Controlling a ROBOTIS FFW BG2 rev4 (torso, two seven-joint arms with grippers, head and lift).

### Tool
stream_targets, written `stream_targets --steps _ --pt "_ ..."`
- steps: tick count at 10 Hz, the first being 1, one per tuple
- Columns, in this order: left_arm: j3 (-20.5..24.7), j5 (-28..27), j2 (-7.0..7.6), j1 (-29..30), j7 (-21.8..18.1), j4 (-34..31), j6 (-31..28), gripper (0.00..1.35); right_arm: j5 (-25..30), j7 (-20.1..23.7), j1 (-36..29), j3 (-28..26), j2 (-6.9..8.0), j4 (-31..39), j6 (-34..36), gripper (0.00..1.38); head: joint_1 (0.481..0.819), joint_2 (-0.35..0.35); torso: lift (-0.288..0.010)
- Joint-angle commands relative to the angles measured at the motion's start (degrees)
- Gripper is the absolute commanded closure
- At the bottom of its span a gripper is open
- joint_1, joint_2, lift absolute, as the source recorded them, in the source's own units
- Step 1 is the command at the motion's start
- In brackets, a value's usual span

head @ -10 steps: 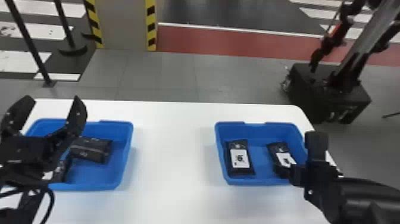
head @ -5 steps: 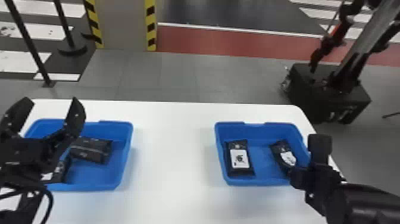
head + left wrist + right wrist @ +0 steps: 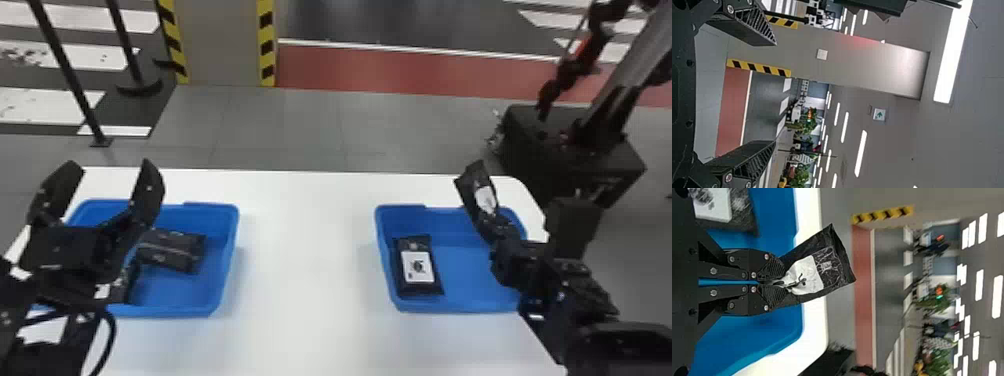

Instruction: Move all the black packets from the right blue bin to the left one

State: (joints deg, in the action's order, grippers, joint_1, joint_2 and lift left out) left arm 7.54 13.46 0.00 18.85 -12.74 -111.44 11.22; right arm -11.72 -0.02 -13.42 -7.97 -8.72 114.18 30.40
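While my left claw (image 3: 110, 171) hangs wide at the head view's left, my right claw (image 3: 491, 227), at its right, stands narrow, pinching one end of a packet (image 3: 475, 187) above the right bin (image 3: 465, 275). A second packet (image 3: 417, 267) lies in that bin's left part; two others (image 3: 172, 250) lie in the left bin (image 3: 227, 265).

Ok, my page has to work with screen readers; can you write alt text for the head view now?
The robot's right hand holds up a black packet over the right blue bin on a white table, while a second packet lies in that bin. The left hand, fingers spread, partly hides the left blue bin, where two packets are visible.
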Motion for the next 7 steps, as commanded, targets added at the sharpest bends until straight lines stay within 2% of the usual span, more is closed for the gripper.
stream_targets --steps 1,3,5,6,7 --pt "-0.24 0.25 -0.15 -0.01 0.00 0.00 0.03 0.14 -0.50 5.73 0.77 1.03 0.02 -0.06 -6.35 1.12 0.695 -0.069 -0.110" --pt "-1.21 0.34 -0.15 -0.71 0.00 0.00 0.03 0.14 -3.57 13.38 3.16 5.34 0.02 -0.90 -8.88 1.12 0.695 -0.004 -0.110" --pt "-2.18 3.06 -0.15 -1.00 -0.53 0.00 0.17 0.14 -6.38 20.67 8.22 10.79 0.02 -4.98 -10.99 1.12 0.690 0.055 -0.110" --pt "-2.70 4.82 -0.15 -1.14 -1.32 0.00 1.02 0.14 -9.28 22.52 10.33 13.95 -0.25 -7.23 -11.13 1.12 0.675 0.097 -0.110" --pt "-4.02 8.42 -0.15 -1.84 -3.60 0.00 -1.79 0.14 -10.78 23.13 11.17 16.32 -0.69 -7.37 -11.42 1.12 0.664 0.133 -0.110"
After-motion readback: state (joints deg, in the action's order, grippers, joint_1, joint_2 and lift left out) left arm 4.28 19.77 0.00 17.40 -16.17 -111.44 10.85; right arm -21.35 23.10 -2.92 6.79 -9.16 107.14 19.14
